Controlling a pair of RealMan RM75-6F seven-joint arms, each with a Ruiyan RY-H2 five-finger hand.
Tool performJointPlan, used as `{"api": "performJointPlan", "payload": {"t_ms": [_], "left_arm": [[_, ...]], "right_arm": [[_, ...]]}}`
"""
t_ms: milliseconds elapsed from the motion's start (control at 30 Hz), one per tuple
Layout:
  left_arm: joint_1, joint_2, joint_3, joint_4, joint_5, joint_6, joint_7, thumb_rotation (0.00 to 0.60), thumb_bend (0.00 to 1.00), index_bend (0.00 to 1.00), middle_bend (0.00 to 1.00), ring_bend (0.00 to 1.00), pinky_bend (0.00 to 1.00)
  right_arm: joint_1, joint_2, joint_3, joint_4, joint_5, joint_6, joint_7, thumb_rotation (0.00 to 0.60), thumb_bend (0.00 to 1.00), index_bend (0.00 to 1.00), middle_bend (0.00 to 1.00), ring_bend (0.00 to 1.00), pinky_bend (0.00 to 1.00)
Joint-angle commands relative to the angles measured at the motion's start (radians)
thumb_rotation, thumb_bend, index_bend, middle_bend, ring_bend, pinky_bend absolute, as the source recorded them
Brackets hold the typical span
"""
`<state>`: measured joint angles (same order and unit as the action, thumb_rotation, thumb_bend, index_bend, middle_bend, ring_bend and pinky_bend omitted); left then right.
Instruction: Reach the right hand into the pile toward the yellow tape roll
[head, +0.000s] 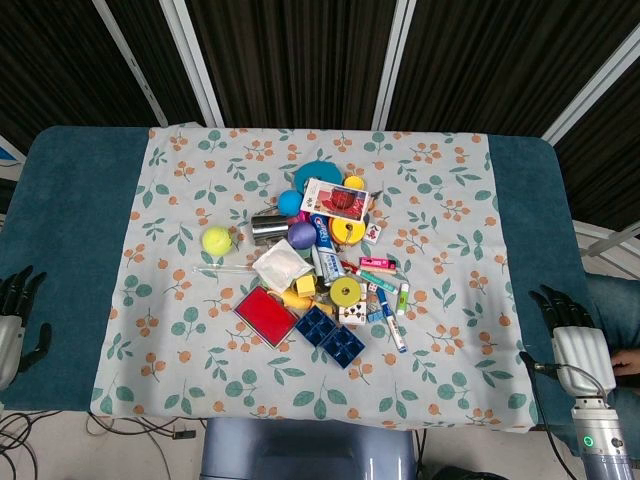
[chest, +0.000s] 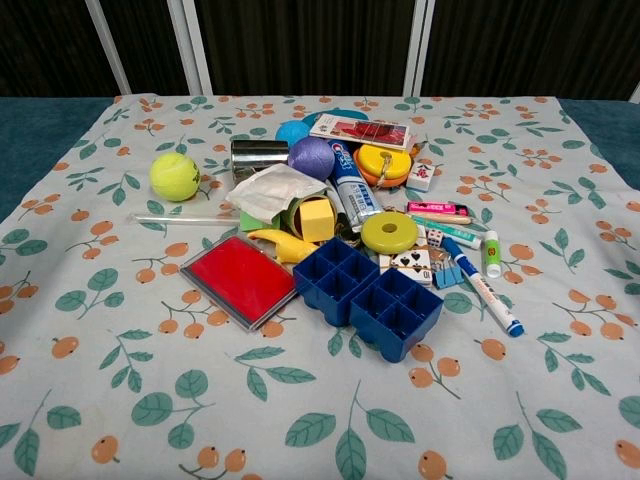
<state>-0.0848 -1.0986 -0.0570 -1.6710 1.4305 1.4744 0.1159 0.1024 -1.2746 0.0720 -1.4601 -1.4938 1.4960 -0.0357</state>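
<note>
The yellow tape roll (head: 346, 292) lies flat near the right side of the pile (head: 325, 262), just beside a blue tray (head: 330, 336) and some playing cards (chest: 410, 260). Nothing sits on top of it, so it looks easy to reach from the right. The right hand (head: 562, 310) waits at the right edge, well apart from the pile, fingers spread and holding nothing. The left hand (head: 17, 295) rests at the left edge, also released and empty. The reach has not started yet.

The surface (head: 80, 200) is teal, with a flowery cloth (head: 450, 200) over the middle. Dark slatted panels (head: 300, 60) stand behind.
</note>
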Motion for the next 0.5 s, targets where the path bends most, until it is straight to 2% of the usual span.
{"api": "performJointPlan", "payload": {"t_ms": [33,500], "left_arm": [[0.0,0.0,0.0,0.0,0.0,0.0,0.0,0.6,0.52,0.07,0.0,0.0,0.04],[0.0,0.0,0.001,0.002,0.002,-0.001,-0.001,0.6,0.51,0.07,0.0,0.0,0.04]], "right_arm": [[0.0,0.001,0.0,-0.002,0.001,-0.001,0.001,0.6,0.18,0.16,0.13,0.14,0.21],[-0.003,0.005,0.002,-0.009,0.006,-0.007,0.007,0.6,0.18,0.15,0.13,0.14,0.21]]}}
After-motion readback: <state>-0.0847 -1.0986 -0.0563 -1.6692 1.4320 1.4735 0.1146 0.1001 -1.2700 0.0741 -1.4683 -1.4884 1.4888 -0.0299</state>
